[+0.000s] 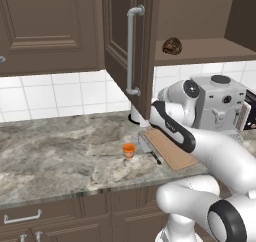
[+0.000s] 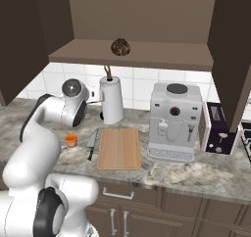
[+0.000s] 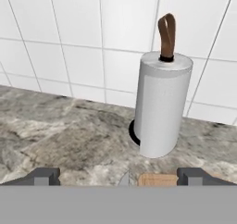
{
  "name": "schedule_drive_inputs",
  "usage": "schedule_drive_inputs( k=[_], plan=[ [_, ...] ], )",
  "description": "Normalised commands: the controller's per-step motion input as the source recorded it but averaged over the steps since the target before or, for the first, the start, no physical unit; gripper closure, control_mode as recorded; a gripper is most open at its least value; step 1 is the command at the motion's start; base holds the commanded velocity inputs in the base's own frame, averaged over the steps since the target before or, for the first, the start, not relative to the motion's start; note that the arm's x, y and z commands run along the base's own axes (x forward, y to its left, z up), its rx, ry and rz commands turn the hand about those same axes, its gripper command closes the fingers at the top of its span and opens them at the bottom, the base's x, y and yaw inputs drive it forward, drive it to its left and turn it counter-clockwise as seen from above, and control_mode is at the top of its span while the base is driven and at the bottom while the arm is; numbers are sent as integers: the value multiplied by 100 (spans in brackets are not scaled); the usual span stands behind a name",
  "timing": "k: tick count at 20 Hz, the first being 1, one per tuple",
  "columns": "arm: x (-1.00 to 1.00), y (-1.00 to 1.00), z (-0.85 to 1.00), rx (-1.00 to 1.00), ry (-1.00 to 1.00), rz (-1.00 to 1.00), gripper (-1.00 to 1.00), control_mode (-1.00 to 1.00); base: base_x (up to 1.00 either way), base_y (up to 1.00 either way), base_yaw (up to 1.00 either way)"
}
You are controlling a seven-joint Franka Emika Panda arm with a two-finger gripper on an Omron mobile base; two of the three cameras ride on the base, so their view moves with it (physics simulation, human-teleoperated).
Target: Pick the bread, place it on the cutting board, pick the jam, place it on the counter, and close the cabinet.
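Observation:
The bread (image 1: 172, 46) (image 2: 120, 47), a dark lumpy loaf, lies on the shelf of the open cabinet (image 1: 122, 41) (image 2: 233, 50). The jam (image 1: 129, 150) (image 2: 71, 140), a tiny orange jar, stands upright on the counter (image 1: 60, 151) (image 2: 196, 172), just left of a knife. The wooden cutting board (image 1: 172, 148) (image 2: 119, 148) lies bare on the counter under the shelf. My gripper (image 3: 120, 176) is open with nothing between its fingers. It hovers high over the counter behind the jam and faces the tiled wall.
A white paper towel roll (image 3: 162, 107) (image 2: 112, 100) stands right in front of the hand. A knife (image 1: 148, 148) (image 2: 92, 143) lies along the board's left edge. A coffee machine (image 2: 174, 121) and a toaster (image 2: 215, 128) stand to the right of the board.

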Motion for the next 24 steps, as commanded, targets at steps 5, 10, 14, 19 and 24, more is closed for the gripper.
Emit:
schedule_drive_inputs(
  k=[5,10,14,19,24],
  plan=[
    [-12,-18,26,0,0,0,-100,-100,0,0,0],
    [-19,-18,28,0,0,0,-100,-100,0,0,0],
    [-21,-10,30,0,0,0,-100,-100,0,0,0],
    [-25,-12,35,0,2,0,-100,-100,0,0,0],
    [-17,-13,30,0,2,0,-100,-100,0,0,0]
  ],
)
